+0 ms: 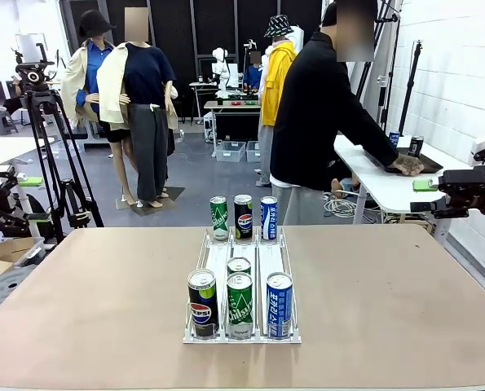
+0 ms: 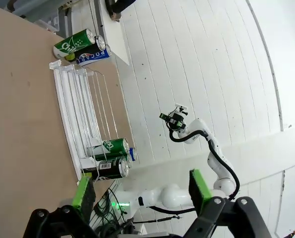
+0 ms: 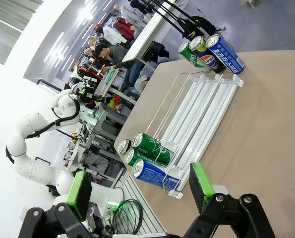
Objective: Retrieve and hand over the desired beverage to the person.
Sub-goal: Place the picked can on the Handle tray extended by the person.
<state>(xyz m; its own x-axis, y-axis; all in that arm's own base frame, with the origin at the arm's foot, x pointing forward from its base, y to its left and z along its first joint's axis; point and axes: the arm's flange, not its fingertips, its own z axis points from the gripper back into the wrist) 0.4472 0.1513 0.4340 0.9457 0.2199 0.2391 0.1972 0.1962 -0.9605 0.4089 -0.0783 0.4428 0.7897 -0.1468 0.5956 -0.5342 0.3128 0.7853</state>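
A clear rack [image 1: 242,254] in the middle of the table holds the beverage cans. At its far end stand a green can [image 1: 218,218], a black Pepsi can [image 1: 243,217] and a blue can [image 1: 269,217]. At its near end stand a Pepsi can [image 1: 202,303], two green cans [image 1: 240,305] one behind the other, and a blue can [image 1: 279,305]. The person [image 1: 319,114] stands beyond the table, turned to a side table. My left gripper [image 2: 141,191] and right gripper [image 3: 140,188] are open and hold nothing, off the table's left [image 1: 20,200] and right [image 1: 426,197] sides.
The tan table [image 1: 103,285] is bare around the rack. A white side table [image 1: 372,183] stands at the far right under the person's hand [image 1: 407,165]. A tripod [image 1: 50,155] stands at the far left.
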